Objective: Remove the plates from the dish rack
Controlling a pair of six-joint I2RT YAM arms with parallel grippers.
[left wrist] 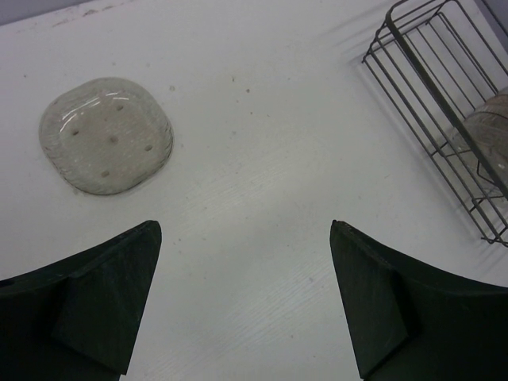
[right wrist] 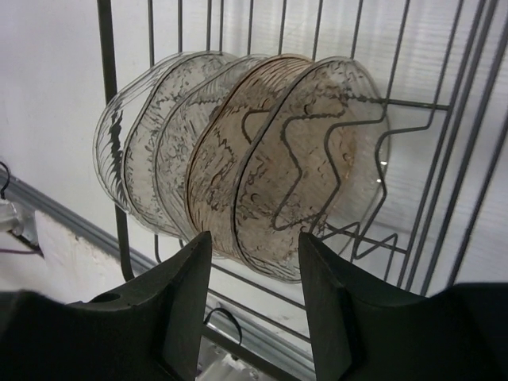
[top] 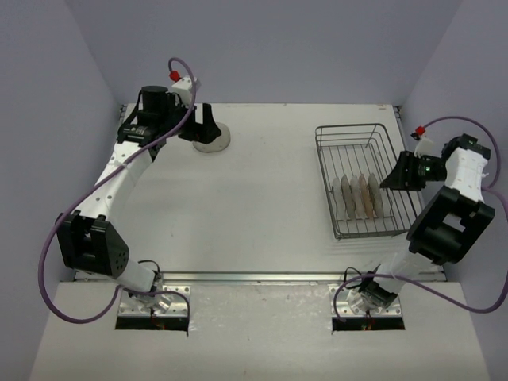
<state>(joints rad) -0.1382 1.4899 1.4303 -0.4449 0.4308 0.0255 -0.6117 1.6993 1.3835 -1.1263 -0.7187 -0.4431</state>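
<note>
Plates [top: 361, 197] in rack [top: 357, 147]; white table [top: 262, 198]

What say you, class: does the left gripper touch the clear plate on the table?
Apart. The left wrist view shows bare table between the left gripper and the clear plate.

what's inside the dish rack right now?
Upright plates in a row at the near end of the dish rack; the far end shows only wire. They overlap, but five can be counted.
</note>
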